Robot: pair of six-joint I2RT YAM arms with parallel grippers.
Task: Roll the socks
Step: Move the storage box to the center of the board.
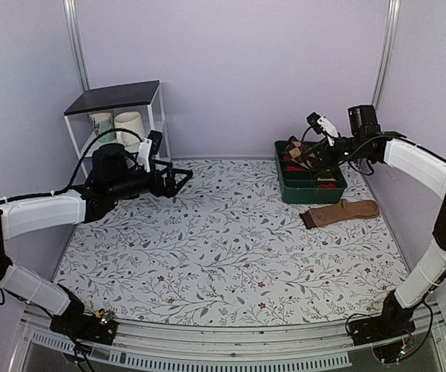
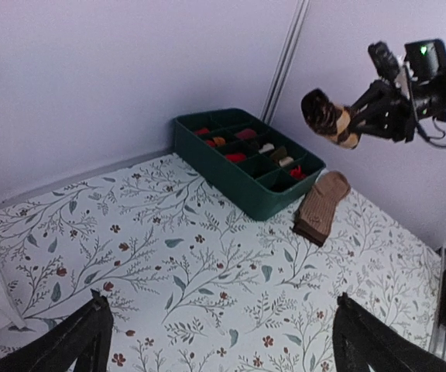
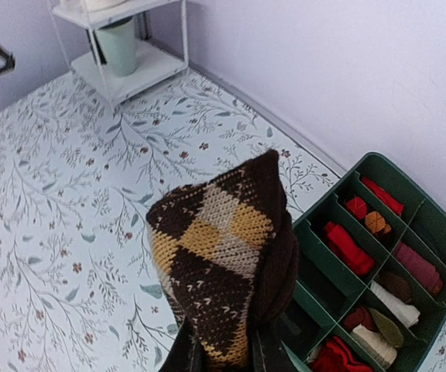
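Note:
The dark brown argyle socks point(image 3: 223, 256) are bunched into a compact bundle with tan-orange diamonds. My right gripper point(image 3: 223, 353) is shut on them and holds them in the air above the near left corner of the green tray point(image 3: 440, 232). In the top view the bundle point(image 1: 300, 153) hangs over the tray point(image 1: 310, 194). In the left wrist view it point(image 2: 327, 116) shows at the upper right. My left gripper point(image 1: 178, 180) is open and empty above the table's left rear; its fingertips point(image 2: 91, 325) show at the bottom of its wrist view.
A plain tan sock with a dark cuff point(image 1: 339, 211) lies flat in front of the tray. The tray's compartments hold red, orange and cream bundles point(image 3: 347, 246). A white shelf with cups point(image 1: 118, 116) stands at the back left.

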